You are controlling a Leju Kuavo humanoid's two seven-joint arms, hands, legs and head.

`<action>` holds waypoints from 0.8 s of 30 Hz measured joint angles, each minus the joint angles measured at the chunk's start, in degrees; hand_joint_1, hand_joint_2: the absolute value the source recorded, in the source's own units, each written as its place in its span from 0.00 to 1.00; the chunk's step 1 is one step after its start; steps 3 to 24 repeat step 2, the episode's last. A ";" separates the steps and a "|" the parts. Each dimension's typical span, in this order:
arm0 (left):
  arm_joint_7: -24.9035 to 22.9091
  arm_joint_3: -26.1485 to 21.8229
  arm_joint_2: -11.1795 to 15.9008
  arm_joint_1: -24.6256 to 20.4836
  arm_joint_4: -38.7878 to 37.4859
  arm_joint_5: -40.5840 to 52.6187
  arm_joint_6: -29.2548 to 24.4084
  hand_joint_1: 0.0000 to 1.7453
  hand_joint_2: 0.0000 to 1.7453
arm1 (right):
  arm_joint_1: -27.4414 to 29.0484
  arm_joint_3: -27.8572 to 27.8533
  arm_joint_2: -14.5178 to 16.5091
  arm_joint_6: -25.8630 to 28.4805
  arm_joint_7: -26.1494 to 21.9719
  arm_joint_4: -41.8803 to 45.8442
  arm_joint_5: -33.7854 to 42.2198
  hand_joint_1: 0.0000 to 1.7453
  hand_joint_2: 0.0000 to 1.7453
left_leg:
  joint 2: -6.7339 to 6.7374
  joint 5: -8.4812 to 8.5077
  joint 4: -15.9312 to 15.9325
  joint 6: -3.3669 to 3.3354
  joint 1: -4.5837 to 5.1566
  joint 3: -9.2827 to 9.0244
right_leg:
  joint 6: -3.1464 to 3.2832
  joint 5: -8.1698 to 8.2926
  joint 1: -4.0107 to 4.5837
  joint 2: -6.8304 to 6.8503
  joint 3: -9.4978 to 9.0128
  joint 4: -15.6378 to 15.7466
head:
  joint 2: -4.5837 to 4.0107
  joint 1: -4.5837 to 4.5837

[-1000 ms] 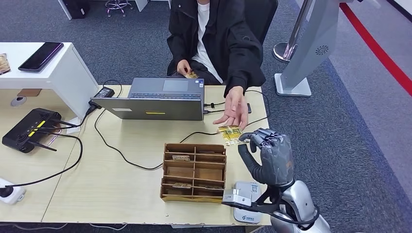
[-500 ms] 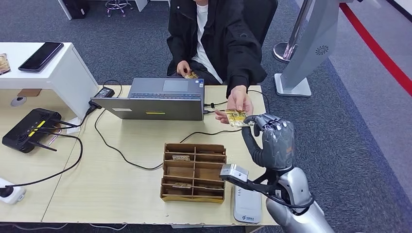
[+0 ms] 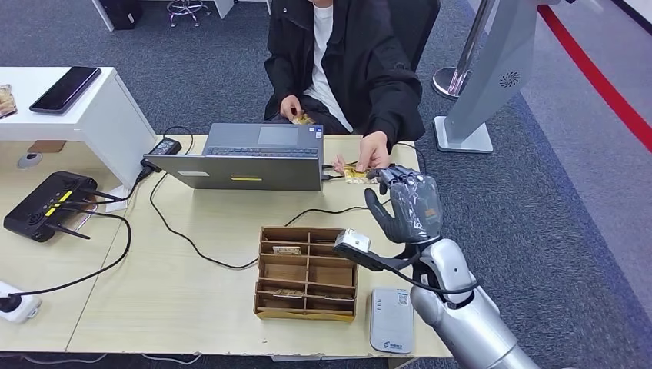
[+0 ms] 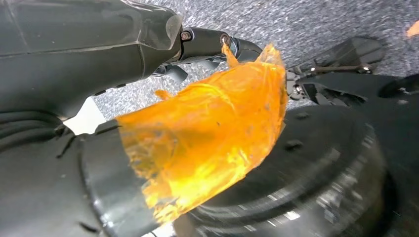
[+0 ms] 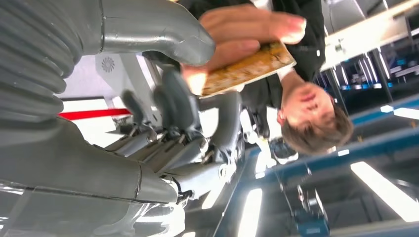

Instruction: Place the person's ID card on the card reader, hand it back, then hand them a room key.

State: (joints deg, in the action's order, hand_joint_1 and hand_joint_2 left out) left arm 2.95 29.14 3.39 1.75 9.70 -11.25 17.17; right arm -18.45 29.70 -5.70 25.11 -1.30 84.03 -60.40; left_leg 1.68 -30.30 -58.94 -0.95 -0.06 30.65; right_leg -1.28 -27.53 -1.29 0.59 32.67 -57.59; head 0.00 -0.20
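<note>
Right hand [image 3: 407, 211] raised over the desk's far right edge, fingers loosely spread, gripping nothing. Yellow ID card [image 3: 355, 172] sits in the person's hand [image 3: 372, 152], just beyond the robot's fingertips, apparently not touching them. Card reader [image 3: 391, 319] lies bare near the desk's front edge, so which stage this is cannot be told. Room key handover remains. Left hand [image 4: 74, 74]: state unclear.
</note>
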 joint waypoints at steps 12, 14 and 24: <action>0.23 -0.33 0.36 0.18 -0.21 -0.12 0.73 0.00 0.00 | -0.58 0.43 0.00 -0.39 0.21 -0.90 0.54 0.00 1.00 | -0.01 0.00 0.00 0.00 0.00 0.00 | 0.00 0.00 0.00 0.01 0.00 0.00 | 0.00 -0.01; 0.23 -0.33 0.36 0.18 -0.21 -0.12 0.73 0.00 0.00 | -0.58 0.43 0.00 -0.39 0.21 -0.90 0.54 0.00 1.00 | -0.01 0.00 0.00 0.00 0.00 0.00 | 0.00 0.00 0.00 0.01 0.00 0.00 | 0.00 -0.01; 0.23 -0.33 0.36 0.18 -0.21 -0.12 0.73 0.00 0.00 | -0.58 0.43 0.00 -0.39 0.21 -0.90 0.54 0.00 1.00 | -0.01 0.00 0.00 0.00 0.00 0.00 | 0.00 0.00 0.00 0.01 0.00 0.00 | 0.00 -0.01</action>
